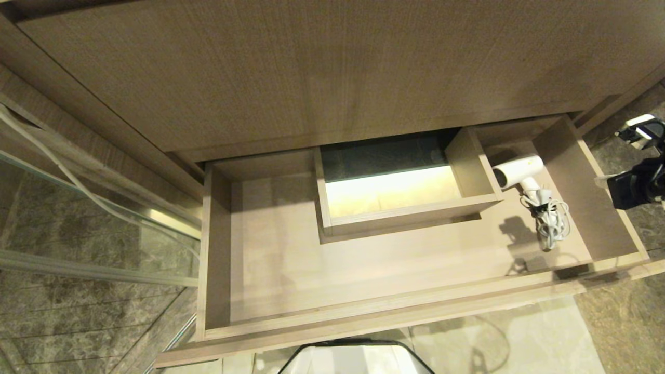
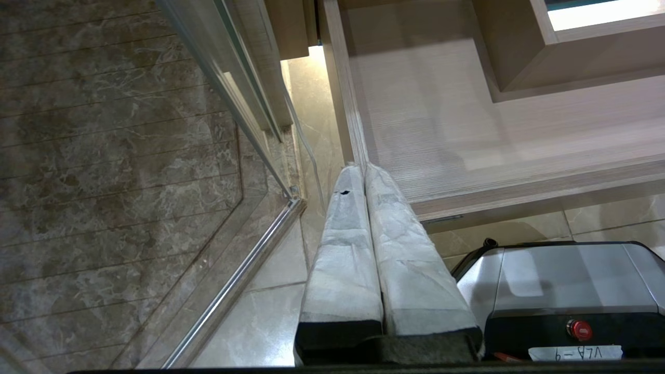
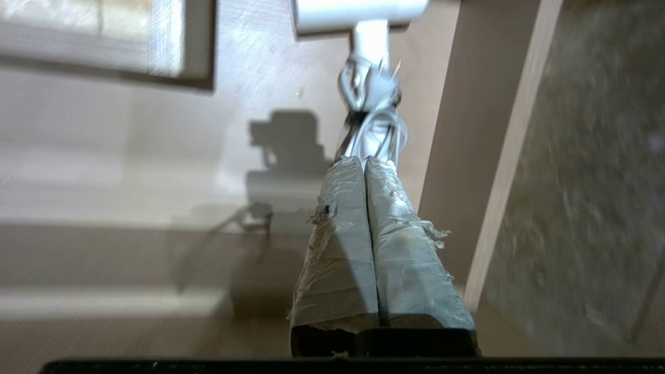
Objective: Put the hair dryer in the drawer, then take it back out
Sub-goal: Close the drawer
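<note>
The light wood drawer (image 1: 280,259) stands pulled out, with a walled rectangular cut-out (image 1: 395,192) in its floor. In its right part lies the white hair dryer (image 1: 517,171), its pale cord (image 1: 550,221) bundled in front of it. My right arm (image 1: 636,184) hangs beyond the drawer's right wall. In the right wrist view my right gripper (image 3: 364,160) is shut with nothing between its fingers, pointing at the cord (image 3: 376,119) and the hair dryer (image 3: 363,13) from a distance. My left gripper (image 2: 362,166) is shut and empty, parked near the drawer's (image 2: 467,130) left front corner.
The vanity top (image 1: 311,67) overhangs the back of the drawer. A glass panel with a metal rail (image 1: 78,218) stands to the left over marble floor. My own base (image 1: 358,358) sits just in front of the drawer's front.
</note>
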You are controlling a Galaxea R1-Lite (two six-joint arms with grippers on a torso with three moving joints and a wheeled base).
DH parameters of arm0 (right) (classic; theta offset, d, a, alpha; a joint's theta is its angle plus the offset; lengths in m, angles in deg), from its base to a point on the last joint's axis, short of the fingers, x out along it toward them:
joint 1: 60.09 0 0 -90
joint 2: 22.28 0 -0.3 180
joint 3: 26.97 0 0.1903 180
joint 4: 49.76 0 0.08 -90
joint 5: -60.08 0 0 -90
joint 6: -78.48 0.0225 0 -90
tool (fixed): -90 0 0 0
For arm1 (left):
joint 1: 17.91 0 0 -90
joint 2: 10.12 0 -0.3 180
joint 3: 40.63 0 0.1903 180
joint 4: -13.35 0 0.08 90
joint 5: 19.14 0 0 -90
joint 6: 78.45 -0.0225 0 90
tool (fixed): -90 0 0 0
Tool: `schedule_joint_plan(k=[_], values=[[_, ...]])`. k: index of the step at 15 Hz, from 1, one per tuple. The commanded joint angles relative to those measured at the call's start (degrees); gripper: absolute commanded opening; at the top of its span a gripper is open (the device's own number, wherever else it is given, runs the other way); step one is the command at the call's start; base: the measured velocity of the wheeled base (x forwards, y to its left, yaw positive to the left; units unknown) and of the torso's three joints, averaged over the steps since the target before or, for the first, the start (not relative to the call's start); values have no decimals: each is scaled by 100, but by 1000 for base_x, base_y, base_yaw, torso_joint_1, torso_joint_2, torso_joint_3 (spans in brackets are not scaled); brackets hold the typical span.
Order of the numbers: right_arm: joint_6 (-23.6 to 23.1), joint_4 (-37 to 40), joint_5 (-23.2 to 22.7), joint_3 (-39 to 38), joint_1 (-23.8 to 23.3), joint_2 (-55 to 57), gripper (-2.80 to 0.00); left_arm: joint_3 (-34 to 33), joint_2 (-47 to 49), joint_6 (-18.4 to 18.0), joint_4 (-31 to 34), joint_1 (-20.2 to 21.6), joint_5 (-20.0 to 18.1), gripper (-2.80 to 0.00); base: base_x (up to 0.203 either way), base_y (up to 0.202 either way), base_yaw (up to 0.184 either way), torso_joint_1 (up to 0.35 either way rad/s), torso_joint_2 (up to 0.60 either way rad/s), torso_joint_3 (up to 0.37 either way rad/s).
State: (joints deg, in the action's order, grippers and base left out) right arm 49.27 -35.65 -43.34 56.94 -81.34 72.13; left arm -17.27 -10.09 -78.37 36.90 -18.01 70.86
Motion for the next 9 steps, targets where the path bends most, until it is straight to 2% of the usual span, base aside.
schedule_joint_plan(k=[1,4,6,9], values=[[-42,453,127,-587,39,-1007,-280,-9,-2,1,-1,1,0,-280,0,0,0,0,0,0],[-87,1354,894,-1408,15,-1418,-280,-9,-2,1,-1,1,0,-280,0,0,0,0,0,0],[-92,1908,1003,-1780,-10,-1560,-280,-9,-2,1,-1,1,0,-280,0,0,0,0,0,0],[-81,1861,1000,-2273,-17,-1375,-280,-9,-2,1,-1,1,0,-280,0,0,0,0,0,0]])
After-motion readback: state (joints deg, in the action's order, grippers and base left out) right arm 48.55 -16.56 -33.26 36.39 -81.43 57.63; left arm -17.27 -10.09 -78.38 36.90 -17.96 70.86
